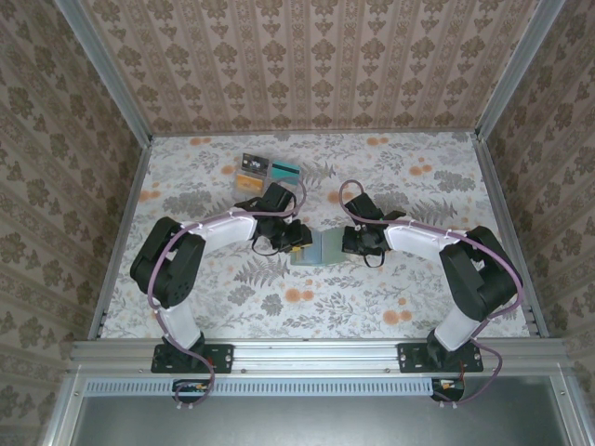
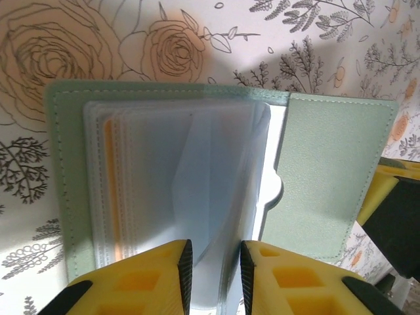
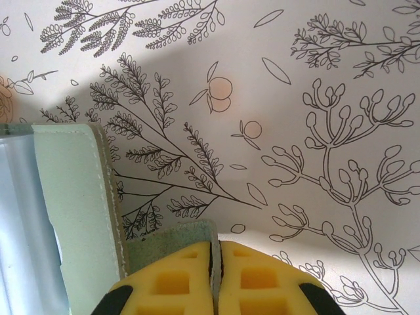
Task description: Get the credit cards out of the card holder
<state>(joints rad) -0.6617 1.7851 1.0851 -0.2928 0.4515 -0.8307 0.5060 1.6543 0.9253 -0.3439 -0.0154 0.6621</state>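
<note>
Your two arms meet at mid-table over the card holder [image 1: 321,249], a flat grey-green bifold lying open on the flower-printed table [image 1: 232,302]. From the left wrist, its pebbled cover shows pale stitching along the edge, and inside it sits a stack of frosted, translucent plastic sleeves [image 2: 151,177] with rounded corners. An orange card [image 2: 111,190] glows through them near the outer edge.

Your left gripper [image 2: 213,279] has its blocky yellow fingers [image 2: 157,285] set narrowly apart on either side of one pale, bluish leaf that stands up from the stack. The dark pads are not pinching it.

Your right gripper [image 3: 214,279] is pressed together on a thin grey-green flap of the holder's cover, with the rest of that cover lying flat just to its left.

Toward the back of the table, well apart from the holder, lie a few loose cards [image 1: 260,170] — small flat rectangles, one dark, one teal-striped, one tan-orange.
</note>
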